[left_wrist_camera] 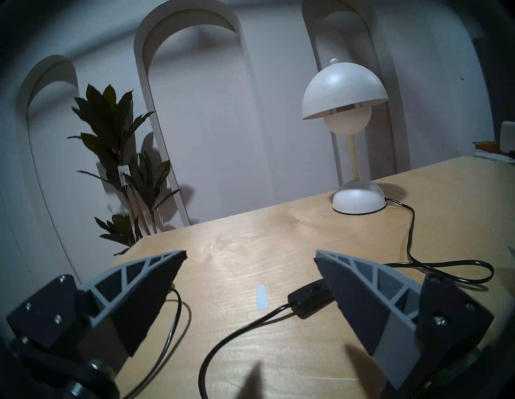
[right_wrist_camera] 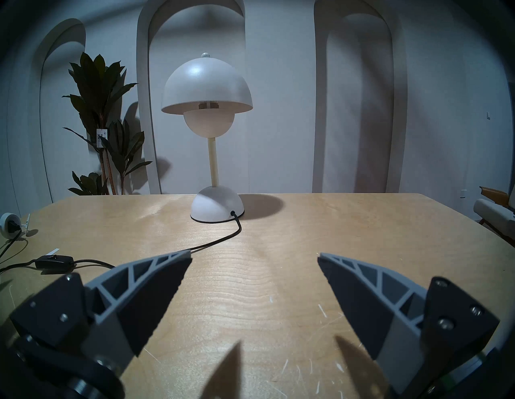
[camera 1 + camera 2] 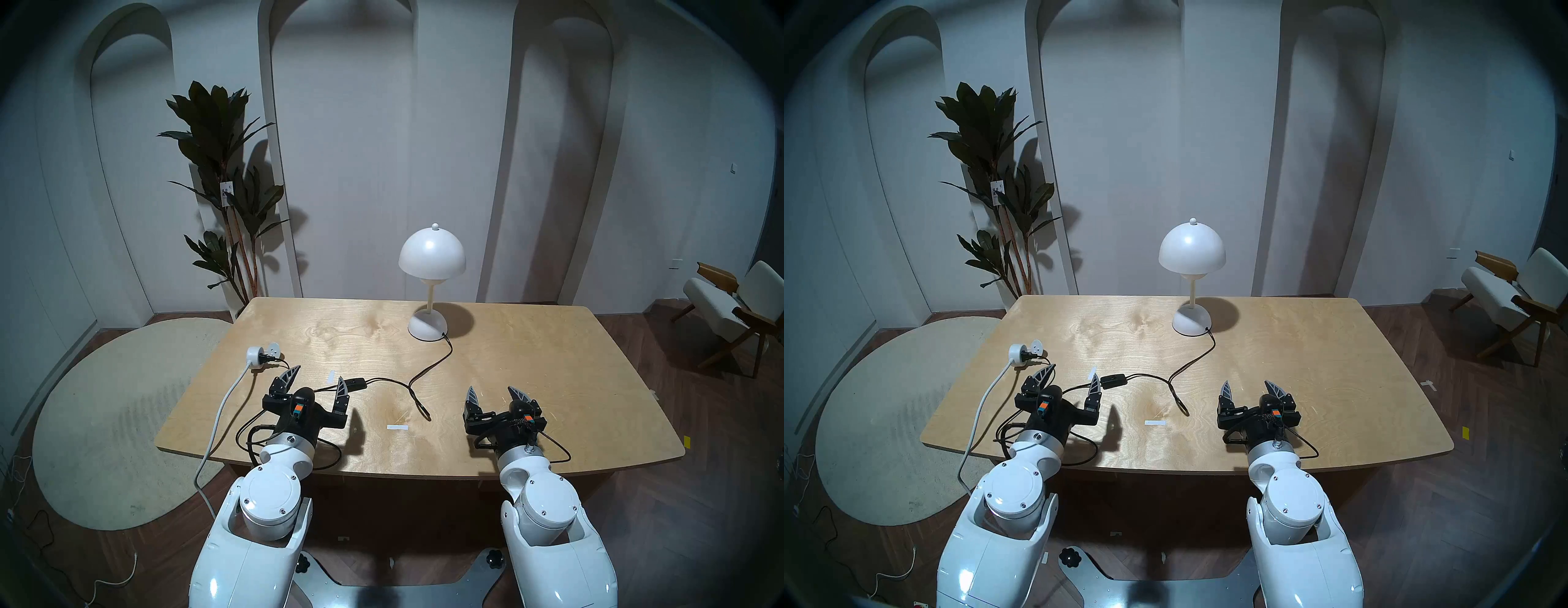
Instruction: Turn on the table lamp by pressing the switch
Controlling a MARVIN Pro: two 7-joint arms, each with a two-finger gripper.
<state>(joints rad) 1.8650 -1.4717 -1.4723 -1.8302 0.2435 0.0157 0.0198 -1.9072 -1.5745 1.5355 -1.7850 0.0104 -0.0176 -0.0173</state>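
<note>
At the left of the wooden table (image 3: 530, 365), a round white socket adapter (image 3: 259, 354) lies on the top with a black plug in it and a grey cable (image 3: 220, 420) trailing off the near edge. Just to its right hovers the left gripper (image 3: 317, 378), fingers spread wide and holding nothing. The switch (image 3: 355, 384), a small flat black box on the thin black cord (image 3: 428, 369), lies on the table right at the tip of that gripper's right-hand finger. In the left wrist view the switch (image 1: 309, 299) sits partly hidden behind that finger (image 1: 362, 292), the rest showing in the gap between the two; whether finger and switch actually touch is hard to judge from either angle. A small white strip of tape (image 1: 262, 296) lies on the table between the fingers, beside the switch.

From the switch the cord loops rightward, bends near the middle of the table and runs back to the base of the table lamp (image 3: 432, 254), which stands upright toward the far edge, unlit, well apart from both grippers.

Further right, the right gripper (image 3: 497, 395) hangs above bare wood near the front edge, its fingers also parted wide with nothing between them. In the right wrist view the lamp (image 2: 207, 92) stands straight ahead and the switch (image 2: 54, 262) lies far to the left.
</note>
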